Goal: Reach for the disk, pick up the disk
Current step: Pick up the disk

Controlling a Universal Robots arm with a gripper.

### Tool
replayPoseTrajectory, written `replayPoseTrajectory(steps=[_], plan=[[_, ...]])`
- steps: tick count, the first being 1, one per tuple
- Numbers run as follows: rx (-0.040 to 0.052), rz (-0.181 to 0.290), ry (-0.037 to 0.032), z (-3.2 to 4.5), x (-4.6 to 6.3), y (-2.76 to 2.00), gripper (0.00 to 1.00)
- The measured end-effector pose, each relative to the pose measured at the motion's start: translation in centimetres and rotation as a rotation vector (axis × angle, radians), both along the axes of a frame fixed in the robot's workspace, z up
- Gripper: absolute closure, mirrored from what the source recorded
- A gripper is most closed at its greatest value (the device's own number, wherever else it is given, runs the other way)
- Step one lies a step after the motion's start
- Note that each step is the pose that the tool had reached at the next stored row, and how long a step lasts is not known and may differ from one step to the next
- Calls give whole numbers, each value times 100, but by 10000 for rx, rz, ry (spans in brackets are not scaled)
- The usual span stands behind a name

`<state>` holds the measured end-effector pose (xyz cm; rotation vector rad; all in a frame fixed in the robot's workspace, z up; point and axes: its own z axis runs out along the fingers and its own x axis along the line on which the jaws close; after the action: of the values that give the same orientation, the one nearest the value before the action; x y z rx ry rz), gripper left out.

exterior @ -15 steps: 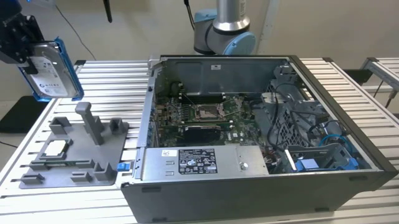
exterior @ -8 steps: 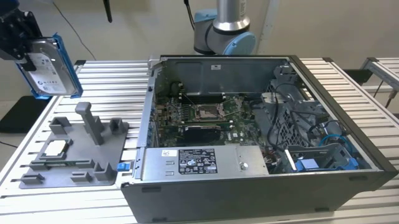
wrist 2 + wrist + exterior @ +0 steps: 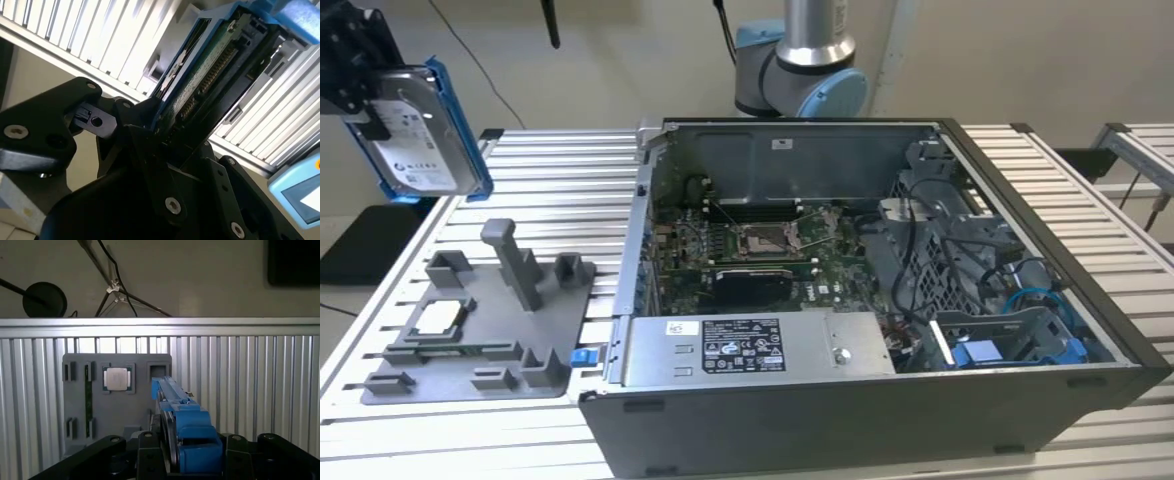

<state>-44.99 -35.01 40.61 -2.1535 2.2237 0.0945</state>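
Claw: my gripper (image 3: 367,100) is clamped on the disk (image 3: 424,140), fingers (image 3: 150,460) pressing either flat face.
Disk: held on edge in the air, clear of the slatted table (image 3: 560,180), at the exterior view's far left.
Below: grey parts tray (image 3: 480,330), well apart from the disk.
Beside: open computer case (image 3: 881,400), toward the exterior view's right.

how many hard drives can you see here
1. The hard drive is clamped in the gripper, held in the air near the grey fixture tray at the exterior view's left. Others may sit hidden inside the open computer case.
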Motion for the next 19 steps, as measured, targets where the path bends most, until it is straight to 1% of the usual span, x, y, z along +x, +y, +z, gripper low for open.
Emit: replayPoseTrajectory(steps=[9, 19], plan=[[0, 0, 1, 158, 0, 0, 100], [-1, 0, 1, 359, 0, 0, 100]])
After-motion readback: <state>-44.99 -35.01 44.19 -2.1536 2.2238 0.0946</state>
